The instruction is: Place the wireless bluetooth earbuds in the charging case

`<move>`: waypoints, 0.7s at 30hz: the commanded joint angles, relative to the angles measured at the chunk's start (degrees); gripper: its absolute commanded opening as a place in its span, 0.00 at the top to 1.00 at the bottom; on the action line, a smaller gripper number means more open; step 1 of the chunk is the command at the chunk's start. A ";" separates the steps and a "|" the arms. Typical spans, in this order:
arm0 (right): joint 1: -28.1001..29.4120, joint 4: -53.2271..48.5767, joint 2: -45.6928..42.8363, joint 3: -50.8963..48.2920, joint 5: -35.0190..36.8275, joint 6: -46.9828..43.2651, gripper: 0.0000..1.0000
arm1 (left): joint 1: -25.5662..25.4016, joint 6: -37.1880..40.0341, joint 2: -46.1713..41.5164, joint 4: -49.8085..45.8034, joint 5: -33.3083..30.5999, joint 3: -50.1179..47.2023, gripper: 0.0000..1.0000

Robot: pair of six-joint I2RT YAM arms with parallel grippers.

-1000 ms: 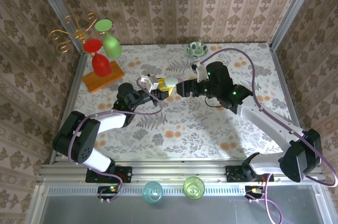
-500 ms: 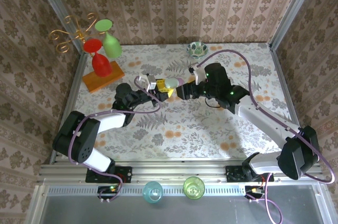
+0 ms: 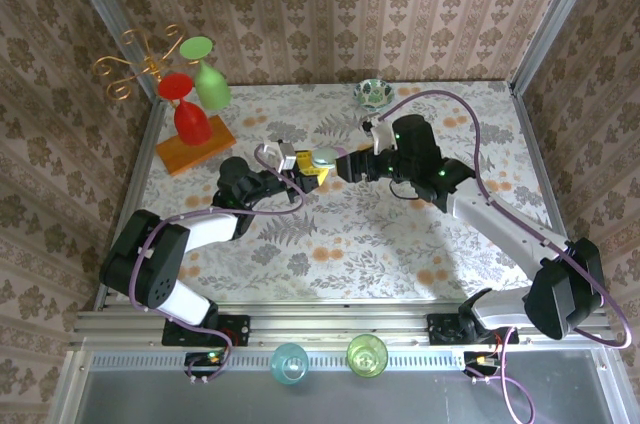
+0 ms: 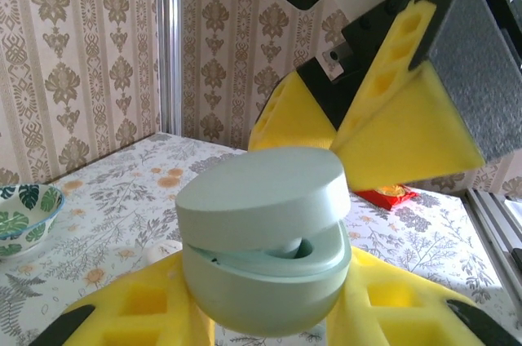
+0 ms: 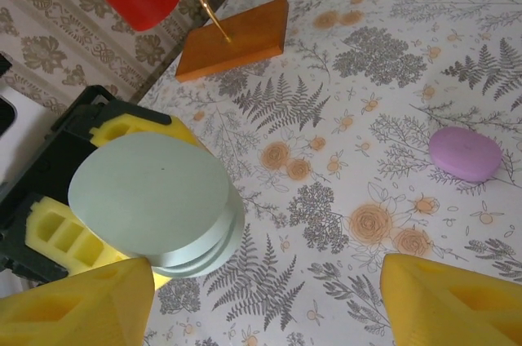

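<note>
Centrally over the floral counter, walled by patterned wallpaper, the left end effector pinches a pale green case, lid ajar; the right end effector hangs spread just beside it.

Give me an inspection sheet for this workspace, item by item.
Surface: floral cloth, flat, no spills seen.
Job's things: mint case, lid ajar, held above the cloth, inside mostly hidden; lilac case lying closed on the cloth.
Clutter: bowl at the far edge; rack with red glass and green glass; blue cup and green cup by the arm bases.
Grippers: left gripper shut on the mint case; right gripper open beside its lid, contact unclear.
Cables: purple cables looped along both arms, apart from the cases.
Surroundings: patterned walls, metal frame.
</note>
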 commanded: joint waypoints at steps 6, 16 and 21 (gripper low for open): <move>-1.25 3.83 1.98 3.41 0.38 1.80 0.26 | -0.82 -0.10 0.04 2.02 5.07 0.50 0.75; -1.51 3.82 -1.13 1.32 -1.55 0.38 0.23 | -0.62 0.51 0.04 1.83 4.20 0.76 0.74; -2.58 6.56 -8.18 -5.82 1.85 2.26 0.22 | 0.25 2.31 -0.68 0.18 1.24 0.37 0.75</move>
